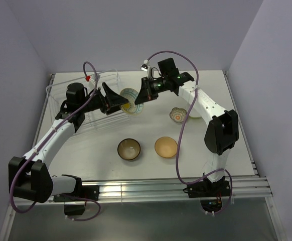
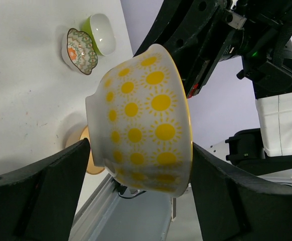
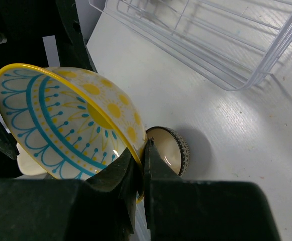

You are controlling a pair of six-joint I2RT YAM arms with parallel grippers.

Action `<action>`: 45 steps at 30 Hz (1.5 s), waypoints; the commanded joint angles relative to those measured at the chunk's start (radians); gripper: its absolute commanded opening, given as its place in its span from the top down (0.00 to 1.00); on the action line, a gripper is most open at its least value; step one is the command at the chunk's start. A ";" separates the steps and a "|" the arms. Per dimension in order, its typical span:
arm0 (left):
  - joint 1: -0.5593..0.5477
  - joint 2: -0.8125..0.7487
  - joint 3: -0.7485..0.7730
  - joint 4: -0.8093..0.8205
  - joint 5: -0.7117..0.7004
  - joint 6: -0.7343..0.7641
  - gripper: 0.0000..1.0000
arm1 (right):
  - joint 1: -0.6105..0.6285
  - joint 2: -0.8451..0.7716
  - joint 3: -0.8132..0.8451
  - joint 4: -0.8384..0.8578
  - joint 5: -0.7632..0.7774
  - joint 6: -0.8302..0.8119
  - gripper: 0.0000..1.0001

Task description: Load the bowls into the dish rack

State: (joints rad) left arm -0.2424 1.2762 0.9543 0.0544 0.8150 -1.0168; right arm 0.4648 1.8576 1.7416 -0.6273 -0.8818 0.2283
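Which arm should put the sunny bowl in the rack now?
Left, I think. Its hand straddles the bowl, and the rack sits on its side of the table. The right hand only pinches the rim, and its arm reaches over from the other side.

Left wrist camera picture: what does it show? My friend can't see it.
A white bowl with yellow suns is held sideways between the two black fingers of the left tool, with the right arm close behind it. On the white table beyond lie a small scalloped patterned bowl and a lime-green bowl.
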 commanded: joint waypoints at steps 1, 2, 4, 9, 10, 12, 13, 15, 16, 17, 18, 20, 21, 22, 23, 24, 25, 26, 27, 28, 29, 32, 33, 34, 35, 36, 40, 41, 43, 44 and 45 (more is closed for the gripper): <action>-0.006 -0.003 0.006 0.071 0.009 -0.020 0.18 | 0.012 0.002 0.004 0.060 -0.052 0.022 1.00; -0.008 -0.003 0.011 0.073 0.010 -0.022 0.23 | 0.012 0.003 0.004 0.060 -0.052 0.022 1.00; -0.008 -0.001 0.009 0.076 0.009 -0.022 0.28 | 0.012 0.005 0.001 0.060 -0.054 0.022 1.00; -0.008 -0.005 -0.006 0.096 0.010 -0.031 0.45 | 0.012 0.008 0.001 0.058 -0.060 0.020 1.00; -0.006 -0.009 -0.011 0.104 0.012 -0.034 0.48 | 0.012 0.009 -0.001 0.057 -0.059 0.019 1.00; -0.008 -0.014 -0.012 0.107 0.015 -0.035 0.48 | 0.014 0.009 -0.004 0.055 -0.057 0.017 1.00; -0.008 -0.020 -0.015 0.110 0.018 -0.037 0.43 | 0.014 0.009 -0.008 0.057 -0.059 0.017 1.00; -0.008 -0.028 -0.014 0.120 0.024 -0.037 0.31 | 0.012 0.011 -0.011 0.055 -0.062 0.016 1.00; -0.006 -0.038 -0.017 0.128 0.026 -0.040 0.30 | 0.012 0.011 -0.016 0.058 -0.063 0.022 1.00; -0.006 -0.043 -0.020 0.133 0.027 -0.043 0.28 | 0.012 0.012 -0.019 0.063 -0.074 0.020 1.00; -0.006 -0.046 -0.022 0.154 0.029 -0.046 0.27 | 0.012 0.014 -0.022 0.066 -0.080 0.022 1.00; -0.006 -0.055 -0.032 0.180 0.041 -0.069 0.26 | 0.012 0.015 -0.034 0.080 -0.094 0.029 1.00; -0.006 -0.057 -0.037 0.203 0.042 -0.078 0.25 | 0.012 0.015 -0.037 0.083 -0.103 0.032 1.00; -0.006 -0.063 -0.040 0.211 0.047 -0.089 0.23 | 0.012 0.017 -0.040 0.087 -0.108 0.036 1.00; -0.006 -0.063 -0.043 0.216 0.046 -0.092 0.19 | 0.012 0.018 -0.040 0.084 -0.111 0.034 1.00; -0.006 -0.066 -0.045 0.216 0.046 -0.091 0.18 | 0.012 0.018 -0.039 0.083 -0.114 0.032 1.00; -0.006 -0.067 -0.043 0.217 0.047 -0.088 0.18 | 0.012 0.018 -0.040 0.083 -0.115 0.034 1.00; -0.006 -0.069 -0.043 0.216 0.044 -0.086 0.18 | 0.012 0.018 -0.042 0.083 -0.115 0.036 1.00; -0.006 -0.069 -0.043 0.213 0.044 -0.086 0.19 | 0.012 0.018 -0.043 0.083 -0.114 0.034 1.00; -0.006 -0.069 -0.043 0.210 0.047 -0.083 0.20 | 0.012 0.018 -0.047 0.083 -0.109 0.034 1.00; -0.006 -0.071 -0.043 0.206 0.047 -0.082 0.23 | 0.012 0.017 -0.047 0.084 -0.108 0.034 1.00; -0.006 -0.069 -0.043 0.190 0.047 -0.074 0.28 | 0.012 0.017 -0.053 0.089 -0.106 0.040 1.00; -0.006 -0.071 -0.043 0.188 0.046 -0.072 0.31 | 0.012 0.017 -0.053 0.089 -0.105 0.039 1.00; -0.006 -0.072 -0.043 0.185 0.043 -0.068 0.37 | 0.012 0.020 -0.053 0.087 -0.103 0.039 1.00; -0.006 -0.071 -0.045 0.183 0.044 -0.066 0.41 | 0.012 0.022 -0.050 0.083 -0.102 0.039 1.00; -0.006 -0.071 -0.043 0.182 0.042 -0.065 0.44 | 0.012 0.023 -0.044 0.077 -0.098 0.031 0.98; -0.005 -0.069 -0.040 0.176 0.041 -0.057 0.66 | 0.012 0.026 -0.034 0.060 -0.074 0.022 0.79; -0.005 -0.066 -0.037 0.168 0.041 -0.051 0.82 | 0.012 0.026 -0.034 0.055 -0.071 0.022 0.75; -0.003 -0.064 -0.026 0.133 0.033 -0.025 0.96 | 0.012 0.025 -0.034 0.054 -0.062 0.026 0.57; -0.001 -0.064 -0.023 0.119 0.029 -0.017 1.00 | 0.011 0.020 -0.037 0.058 -0.057 0.029 0.54; 0.003 -0.064 -0.023 0.108 0.026 -0.011 1.00 | 0.012 0.018 -0.042 0.060 -0.051 0.031 0.52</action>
State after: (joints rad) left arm -0.2417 1.2499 0.9024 0.1410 0.8238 -1.0626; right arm 0.4686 1.8725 1.6947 -0.5755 -0.9489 0.2619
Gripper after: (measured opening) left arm 0.695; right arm 0.462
